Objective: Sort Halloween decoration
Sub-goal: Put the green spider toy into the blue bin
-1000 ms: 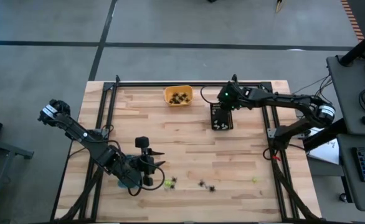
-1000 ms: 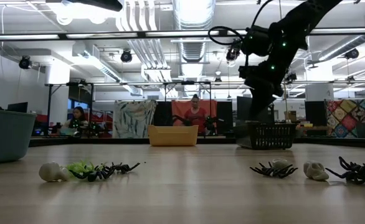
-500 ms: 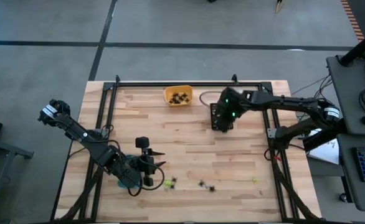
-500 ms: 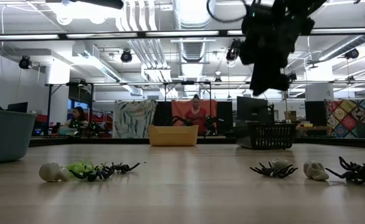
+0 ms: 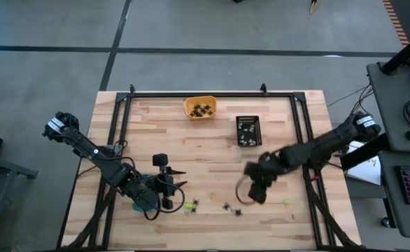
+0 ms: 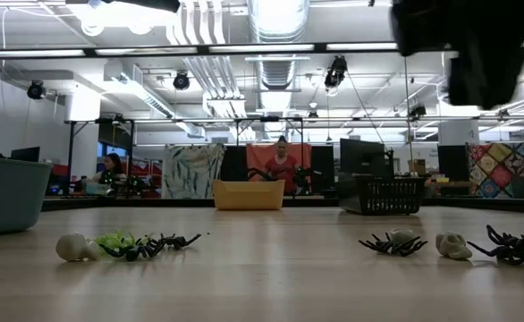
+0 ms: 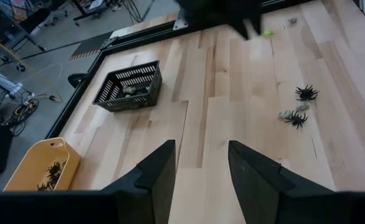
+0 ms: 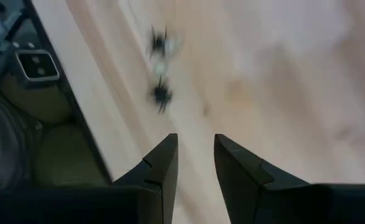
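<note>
You had partly sorted: with the right gripper point(image 5: 255, 190) hanging empty, fingers apart, spiders point(image 5: 231, 208) and a lime-green trinket point(image 5: 189, 206) lay unsorted just ahead, while the yellow tray point(image 5: 200, 107) and black basket point(image 5: 248, 131) behind it held some.

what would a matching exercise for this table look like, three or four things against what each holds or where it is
Things:
1. yellow tray
2. black basket
3. right tool
4. left tool

States:
a. holds whitish trinkets
b. empty, above the table near the loose spiders
c. holds black spider trinkets
d. empty, over the table's near left part

Pairs: 1-c, 2-a, 3-b, 4-d
</note>
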{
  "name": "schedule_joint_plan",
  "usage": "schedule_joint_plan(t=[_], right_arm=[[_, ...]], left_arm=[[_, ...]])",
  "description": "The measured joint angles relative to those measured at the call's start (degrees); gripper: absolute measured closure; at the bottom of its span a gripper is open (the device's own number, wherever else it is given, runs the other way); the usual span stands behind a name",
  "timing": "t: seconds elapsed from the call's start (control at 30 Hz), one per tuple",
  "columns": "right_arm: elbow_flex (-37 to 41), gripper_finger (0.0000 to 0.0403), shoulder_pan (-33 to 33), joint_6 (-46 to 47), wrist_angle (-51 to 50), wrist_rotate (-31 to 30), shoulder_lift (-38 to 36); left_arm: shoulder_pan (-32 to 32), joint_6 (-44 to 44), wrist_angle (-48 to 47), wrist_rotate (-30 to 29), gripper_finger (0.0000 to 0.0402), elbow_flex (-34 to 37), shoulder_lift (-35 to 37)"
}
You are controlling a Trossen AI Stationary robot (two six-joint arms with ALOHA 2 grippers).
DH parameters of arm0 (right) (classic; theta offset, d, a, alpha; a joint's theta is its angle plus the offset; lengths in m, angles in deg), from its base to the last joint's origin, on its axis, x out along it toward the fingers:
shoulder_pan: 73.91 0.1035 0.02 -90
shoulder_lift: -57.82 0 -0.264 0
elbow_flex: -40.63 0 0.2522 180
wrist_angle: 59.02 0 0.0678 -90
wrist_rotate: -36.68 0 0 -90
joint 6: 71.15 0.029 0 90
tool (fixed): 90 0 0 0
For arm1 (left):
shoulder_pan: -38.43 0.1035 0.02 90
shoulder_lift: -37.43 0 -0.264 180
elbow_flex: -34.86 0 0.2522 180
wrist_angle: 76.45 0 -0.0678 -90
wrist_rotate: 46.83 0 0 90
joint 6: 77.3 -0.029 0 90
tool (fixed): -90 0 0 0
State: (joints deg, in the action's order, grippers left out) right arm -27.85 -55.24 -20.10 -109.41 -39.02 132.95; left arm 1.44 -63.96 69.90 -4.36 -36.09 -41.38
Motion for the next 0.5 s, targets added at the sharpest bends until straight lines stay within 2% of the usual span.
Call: schedule_joint_plan(t=[0.23,0.5], right_arm=[[0.04,0.0321,12.61,20.38,-1.27,-0.17,4.26],[0.04,0.0334,19.57,38.9,-9.26,0.38,6.41]], left_arm=[[0.07,-0.3,0.43,0.0,0.0271,0.0,0.0],[0.07,-0.63,0.86,-0.02,0.0271,0.0,0.0]])
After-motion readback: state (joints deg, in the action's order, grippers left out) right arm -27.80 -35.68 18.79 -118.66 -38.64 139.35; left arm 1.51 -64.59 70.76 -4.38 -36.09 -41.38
